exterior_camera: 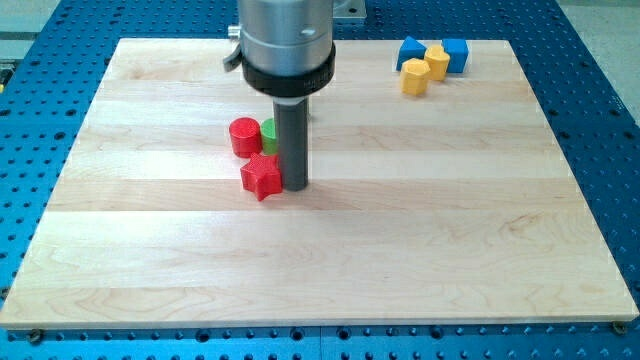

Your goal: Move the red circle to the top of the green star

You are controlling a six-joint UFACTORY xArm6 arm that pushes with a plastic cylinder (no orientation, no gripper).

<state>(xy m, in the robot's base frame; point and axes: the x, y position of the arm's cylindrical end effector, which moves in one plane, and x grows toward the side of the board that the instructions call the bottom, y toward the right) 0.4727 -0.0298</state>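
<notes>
Tip (293,186) of dark smooth rod rests on pale wood board (400,250); rod plain, nothing to spread or pinch. Red star (261,177) touching tip at view's left. Red circle (243,137), glossy short cylinder, up-left of tip. Green block (270,133) beside it, mostly hidden behind rod, shape unclear. Blue blocks (455,53) and yellow blocks (416,77) clustered well apart, up-right.

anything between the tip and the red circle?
In the camera view, a green block, mostly hidden by the rod, sits between my tip and the red circle.

Green block (269,133) mostly hidden behind rod, shape unclear.
</notes>
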